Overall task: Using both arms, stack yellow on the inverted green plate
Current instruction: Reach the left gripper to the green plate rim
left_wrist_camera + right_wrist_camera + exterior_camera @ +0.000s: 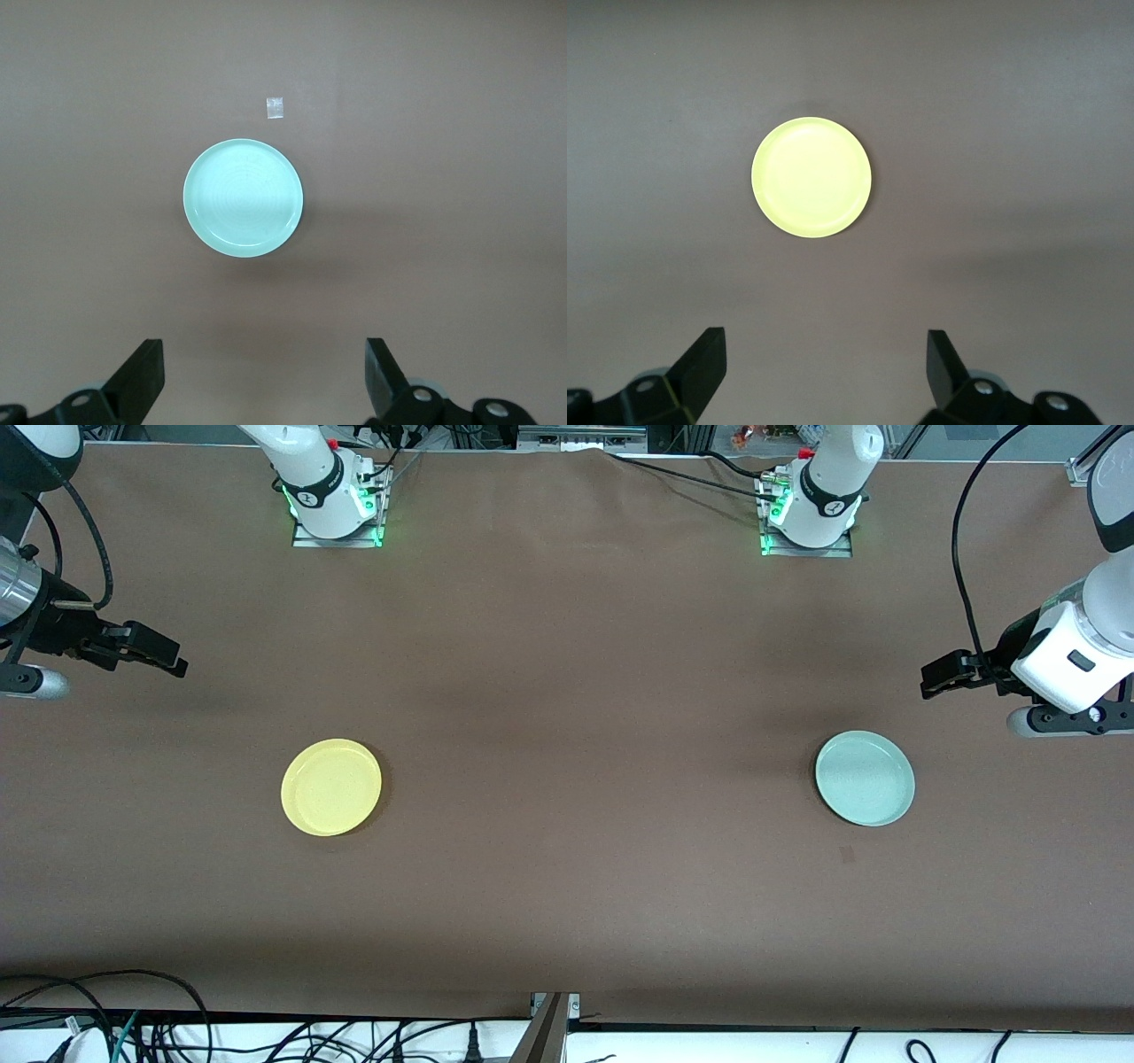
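Observation:
The pale yellow plate [330, 786] lies flat on the brown table toward the right arm's end, and it also shows in the right wrist view [811, 177]. The pale mint-green plate [865, 778] lies flat toward the left arm's end, with faint rings showing in the left wrist view [244, 197]. My right gripper [173, 661] hangs open and empty over bare table, apart from the yellow plate; its jaws stand wide in its wrist view [826, 359]. My left gripper [928, 677] hangs open and empty over bare table, apart from the green plate; it also shows in its wrist view [264, 367].
A small pale patch of tape [275, 107] lies on the table close to the green plate, nearer to the front camera [847, 855]. The two arm bases [332, 496] [811, 509] stand along the table's edge farthest from the front camera. Cables lie along the nearest edge [266, 1036].

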You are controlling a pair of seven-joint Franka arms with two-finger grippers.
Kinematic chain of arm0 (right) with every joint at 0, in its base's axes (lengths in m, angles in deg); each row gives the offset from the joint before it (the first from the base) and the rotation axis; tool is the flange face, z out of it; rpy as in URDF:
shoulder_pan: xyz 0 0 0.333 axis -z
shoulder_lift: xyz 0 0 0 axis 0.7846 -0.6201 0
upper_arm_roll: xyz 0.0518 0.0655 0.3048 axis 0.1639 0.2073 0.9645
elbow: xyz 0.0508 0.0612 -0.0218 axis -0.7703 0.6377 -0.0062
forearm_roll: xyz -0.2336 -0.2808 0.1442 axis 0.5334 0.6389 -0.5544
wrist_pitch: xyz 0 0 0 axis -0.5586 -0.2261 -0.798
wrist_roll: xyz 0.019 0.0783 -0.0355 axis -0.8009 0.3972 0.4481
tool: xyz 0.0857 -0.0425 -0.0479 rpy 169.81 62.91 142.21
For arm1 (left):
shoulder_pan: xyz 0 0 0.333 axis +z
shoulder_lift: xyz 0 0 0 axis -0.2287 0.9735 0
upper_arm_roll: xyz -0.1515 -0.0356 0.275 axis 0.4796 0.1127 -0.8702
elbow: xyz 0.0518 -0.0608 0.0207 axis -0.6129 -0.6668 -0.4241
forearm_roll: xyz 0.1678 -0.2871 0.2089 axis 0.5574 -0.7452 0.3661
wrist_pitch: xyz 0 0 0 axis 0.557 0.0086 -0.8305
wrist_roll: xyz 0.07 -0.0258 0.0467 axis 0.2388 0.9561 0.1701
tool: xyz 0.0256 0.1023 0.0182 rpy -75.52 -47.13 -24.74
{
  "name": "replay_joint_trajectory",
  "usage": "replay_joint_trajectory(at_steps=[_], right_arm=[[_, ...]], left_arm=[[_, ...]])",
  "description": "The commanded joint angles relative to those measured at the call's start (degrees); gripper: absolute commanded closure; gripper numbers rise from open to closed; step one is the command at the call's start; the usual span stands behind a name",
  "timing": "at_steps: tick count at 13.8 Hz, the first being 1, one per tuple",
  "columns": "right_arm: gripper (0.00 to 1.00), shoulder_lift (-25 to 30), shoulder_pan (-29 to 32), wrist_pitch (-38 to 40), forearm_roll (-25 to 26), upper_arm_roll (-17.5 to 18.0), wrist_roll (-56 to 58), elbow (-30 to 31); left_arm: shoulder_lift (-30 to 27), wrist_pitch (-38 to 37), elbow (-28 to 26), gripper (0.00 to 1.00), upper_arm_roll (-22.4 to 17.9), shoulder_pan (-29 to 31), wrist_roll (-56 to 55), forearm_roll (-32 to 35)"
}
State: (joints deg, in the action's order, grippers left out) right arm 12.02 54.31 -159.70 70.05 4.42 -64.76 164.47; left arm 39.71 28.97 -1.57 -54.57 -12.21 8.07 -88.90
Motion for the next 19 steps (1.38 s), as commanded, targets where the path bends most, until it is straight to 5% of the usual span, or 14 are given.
replay_joint_trajectory(at_steps=[1, 7, 10, 15, 19], right_arm=[[0.00, -0.30, 0.09, 1.05, 0.65, 0.18, -0.31, -1.24], [0.00, -0.30, 0.00, 0.96, 0.56, 0.27, -0.84, -1.24], [0.00, -0.30, 0.09, 0.87, 0.56, 0.18, -0.75, -1.15], [0.00, -0.39, 0.09, 0.70, 0.48, 0.27, -0.84, -1.15], [0.00, -0.39, 0.18, 0.70, 0.56, 0.18, -0.84, -1.15]], left_arm=[[0.71, -0.39, 1.62, 0.00, -0.19, 0.13, 0.46, -0.72], [2.54, -0.30, 1.70, 0.00, -0.27, 0.22, 0.81, -0.72], [5.27, 0.14, 1.70, 0.00, -0.01, 5.56, 4.93, -3.00], [13.61, 8.48, 0.48, 0.00, -0.19, 14.01, 16.87, -10.82], [21.61, 13.66, 0.30, 0.00, -0.01, 17.53, 22.00, -11.01]])
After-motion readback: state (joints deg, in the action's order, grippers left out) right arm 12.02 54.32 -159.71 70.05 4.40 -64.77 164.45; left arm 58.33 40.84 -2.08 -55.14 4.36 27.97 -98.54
